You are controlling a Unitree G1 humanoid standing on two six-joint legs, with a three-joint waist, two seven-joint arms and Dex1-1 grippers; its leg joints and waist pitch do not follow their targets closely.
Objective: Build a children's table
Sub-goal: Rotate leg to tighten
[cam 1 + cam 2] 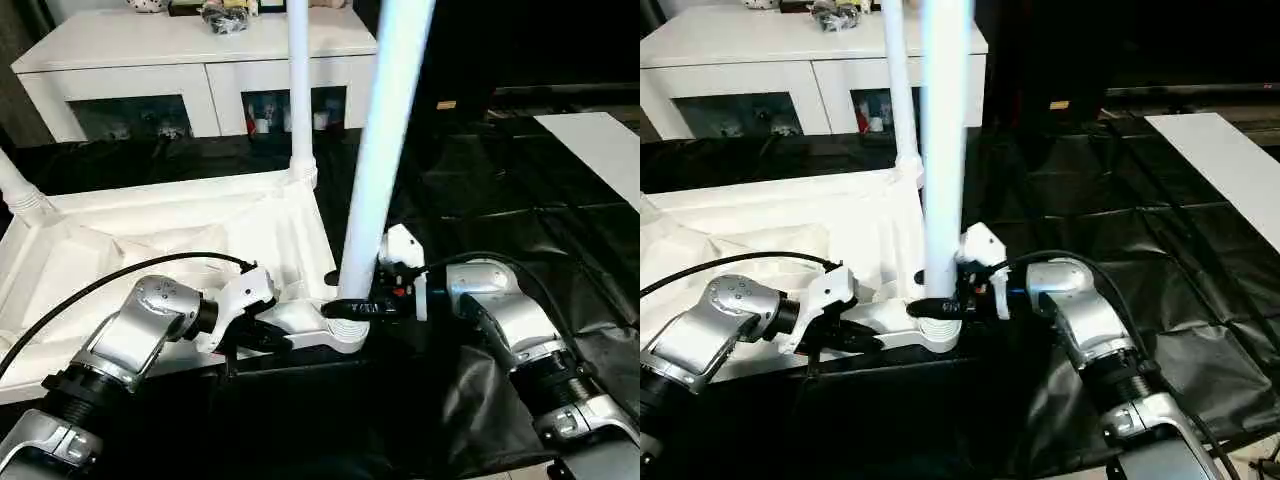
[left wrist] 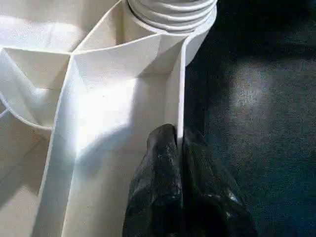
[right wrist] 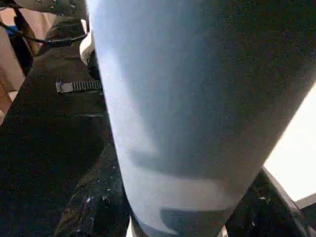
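- Tabletop (image 1: 150, 240) lies upside down on the black sheet (image 1: 520, 230), ribs up, in front of the white cabinet (image 1: 190, 60).
- Far-left corner: a leg stub (image 1: 15, 185) rises out of its socket.
- Left gripper (image 1: 262, 335) — fingers pinched flat together on the tabletop's thin side wall near the front corner socket (image 1: 345, 335); left wrist view shows both black fingertips (image 2: 163, 158) clamped on that wall.
- Back leg (image 1: 300, 80) stands upright in the far corner socket.
- Front leg (image 1: 385, 150) stands in the near corner socket, leaning slightly.
- Right gripper (image 1: 362, 307) — about half open, fingers either side of the front leg's base, gripping it.
- No readable labels or writing anywhere.
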